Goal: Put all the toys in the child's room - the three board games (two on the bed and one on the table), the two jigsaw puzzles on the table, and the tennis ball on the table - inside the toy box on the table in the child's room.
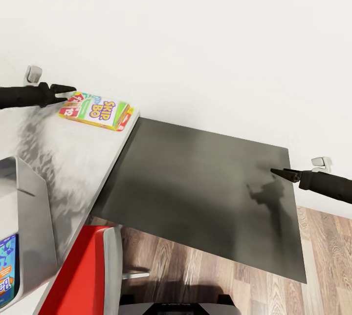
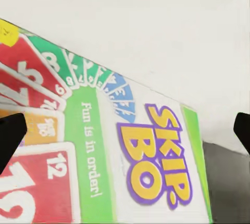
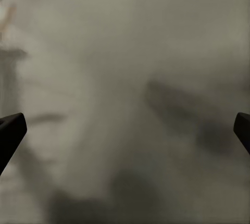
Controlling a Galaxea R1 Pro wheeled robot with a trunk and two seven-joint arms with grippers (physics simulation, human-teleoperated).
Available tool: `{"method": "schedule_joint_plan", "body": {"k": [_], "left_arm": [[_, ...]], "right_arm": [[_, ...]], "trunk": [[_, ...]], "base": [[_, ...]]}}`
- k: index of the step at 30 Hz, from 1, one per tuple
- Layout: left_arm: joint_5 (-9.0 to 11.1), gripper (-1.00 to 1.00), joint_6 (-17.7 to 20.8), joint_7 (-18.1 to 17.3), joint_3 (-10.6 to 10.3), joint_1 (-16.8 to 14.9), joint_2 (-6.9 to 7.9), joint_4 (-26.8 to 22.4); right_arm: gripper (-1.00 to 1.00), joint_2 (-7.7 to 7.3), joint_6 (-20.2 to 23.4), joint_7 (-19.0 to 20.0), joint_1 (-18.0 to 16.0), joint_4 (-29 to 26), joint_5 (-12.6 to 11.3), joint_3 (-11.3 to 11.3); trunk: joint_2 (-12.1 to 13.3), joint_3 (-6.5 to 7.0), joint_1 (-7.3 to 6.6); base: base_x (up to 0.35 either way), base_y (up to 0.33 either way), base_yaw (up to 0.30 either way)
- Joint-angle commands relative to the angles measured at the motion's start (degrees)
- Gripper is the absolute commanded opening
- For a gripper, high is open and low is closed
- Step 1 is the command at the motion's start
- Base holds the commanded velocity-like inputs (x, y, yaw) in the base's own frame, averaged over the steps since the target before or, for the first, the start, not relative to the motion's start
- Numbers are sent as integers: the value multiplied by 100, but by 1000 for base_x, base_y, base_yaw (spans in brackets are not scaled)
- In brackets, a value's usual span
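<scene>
A Skip-Bo board game box (image 1: pixel 98 110) lies flat at the far corner of the pale table (image 1: pixel 63 168), close to the white wall. My left gripper (image 1: pixel 68 91) hovers at the box's left end, open, with nothing in it. The left wrist view has the box's lid (image 2: pixel 130 166) right under the spread fingertips (image 2: pixel 10 135). Out to the right, my right gripper (image 1: pixel 281 173) hangs open and empty over a dark grey mat (image 1: pixel 205 183); its fingertips (image 3: pixel 10 130) stand wide apart. The grey toy box (image 1: pixel 32 217) sits at the lower left with a blue game (image 1: pixel 6 271) inside.
A red chair (image 1: pixel 83 276) stands under the table's near edge. Wooden floor (image 1: pixel 322 256) borders the mat on the near side and the right. The white wall runs along the back, close behind the table and the mat.
</scene>
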Motion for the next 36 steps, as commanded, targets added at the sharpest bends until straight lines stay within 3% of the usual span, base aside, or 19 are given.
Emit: {"method": "schedule_joint_plan", "body": {"k": [1, 4, 9, 15, 18, 29, 36], "left_arm": [[83, 100, 54, -16, -36, -2, -4, -44], [213, 100, 132, -38, -50, 7, -29, -156], [208, 100, 107, 51, -88, 17, -23, -184], [-5, 100, -228, 1618, -68, 162, -26, -179], [-30, 100, -316, 1871, -53, 172, -28, -178], [7, 100, -452, 1986, -47, 184, -60, -185], [54, 100, -651, 1974, -38, 440, -249, -164]], "right_arm": [[100, 0, 19, 33, -4, -1, 19, -5], [100, 1, 19, 33, -5, -1, 19, -8], [100, -7, 19, 33, -9, -1, 19, -9], [100, -34, 19, 33, -8, -1, 19, -29], [100, -40, 19, 33, -7, -1, 19, -78], [100, -43, 19, 38, -4, -1, 19, -106], [100, -43, 19, 39, -4, -1, 19, -133]], "trunk": [[-2, -4, 0], [-2, -4, 0], [-2, -4, 0], [-2, -4, 0], [-2, -4, 0], [-2, -4, 0], [-2, -4, 0]], "base": [[0, 0, 0], [0, 0, 0], [0, 0, 0], [0, 0, 0], [0, 0, 0], [0, 0, 0], [0, 0, 0]]}}
